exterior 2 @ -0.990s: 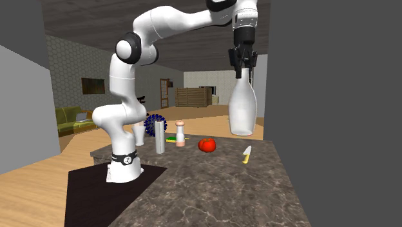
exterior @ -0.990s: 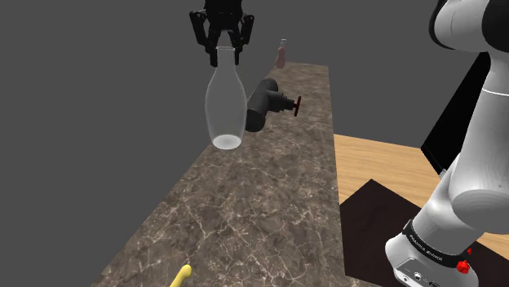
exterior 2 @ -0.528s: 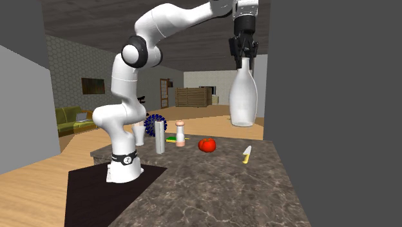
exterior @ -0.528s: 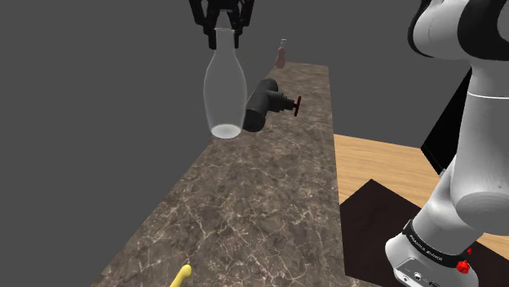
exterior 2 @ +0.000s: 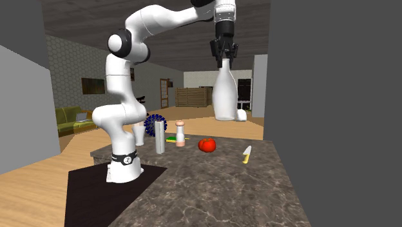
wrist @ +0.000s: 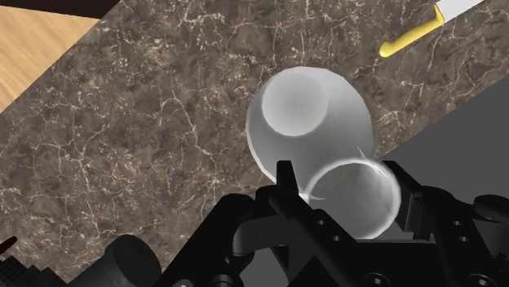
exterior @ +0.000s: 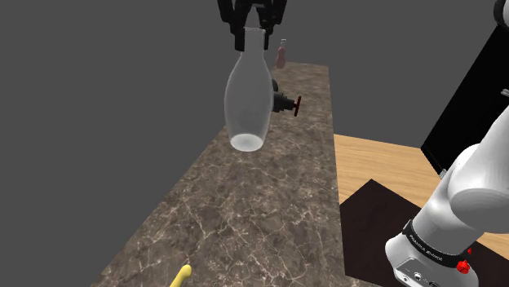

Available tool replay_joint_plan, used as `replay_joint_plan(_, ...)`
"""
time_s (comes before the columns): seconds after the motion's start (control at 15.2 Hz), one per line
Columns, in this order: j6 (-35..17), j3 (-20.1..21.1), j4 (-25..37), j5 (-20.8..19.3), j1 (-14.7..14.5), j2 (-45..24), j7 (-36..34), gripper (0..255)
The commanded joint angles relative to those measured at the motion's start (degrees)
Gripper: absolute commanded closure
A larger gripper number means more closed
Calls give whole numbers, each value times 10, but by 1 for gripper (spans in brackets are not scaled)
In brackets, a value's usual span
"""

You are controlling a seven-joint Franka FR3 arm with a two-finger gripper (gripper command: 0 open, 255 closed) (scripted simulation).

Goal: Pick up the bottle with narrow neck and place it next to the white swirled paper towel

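The gripper [exterior: 254, 33] pinches the bottle [exterior: 248, 106] by its narrow neck, a black finger on each side just under the rim. The bottle hangs upright in the air, well above the counter [exterior: 245, 220] and touching nothing else; it is pale and see-through, wide at the base. In the shoulder view it partly covers a dark tool [exterior: 282, 99] lying on the counter behind it, and a small pink bottle [exterior: 282, 54] stands at the counter's far end. A yellow handle [exterior: 182, 277] shows at the near edge. In the second exterior view the arm [exterior 2: 122, 97] arches up from its stand, and the gripper [exterior 2: 223, 61] holds the bottle [exterior 2: 225, 100] high above the counter's far side. Below it, on the counter [exterior 2: 212, 187], sit a tomato [exterior 2: 207, 145], a knife [exterior 2: 247, 155], a shaker [exterior 2: 180, 133] and a grey cylinder [exterior 2: 159, 137], all well apart from the bottle. The wrist view looks down the bottle [wrist: 310, 114] from its open mouth, the fingers [wrist: 285, 186] clasping the neck, with the marbled counter [wrist: 122, 122] beneath and the knife [wrist: 408, 37] off to one side.
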State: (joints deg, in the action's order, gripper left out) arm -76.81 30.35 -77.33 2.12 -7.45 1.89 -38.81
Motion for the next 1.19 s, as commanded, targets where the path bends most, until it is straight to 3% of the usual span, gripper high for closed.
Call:
replay_joint_plan(0.0, -5, -4, -45, 24, 2, 46, 2, 255)
replay_joint_plan(0.53, 11, -23, -175, 100, -19, 211, -5, 255)
replay_joint_plan(1.12, 67, -31, -251, 164, -63, 357, -45, 255)
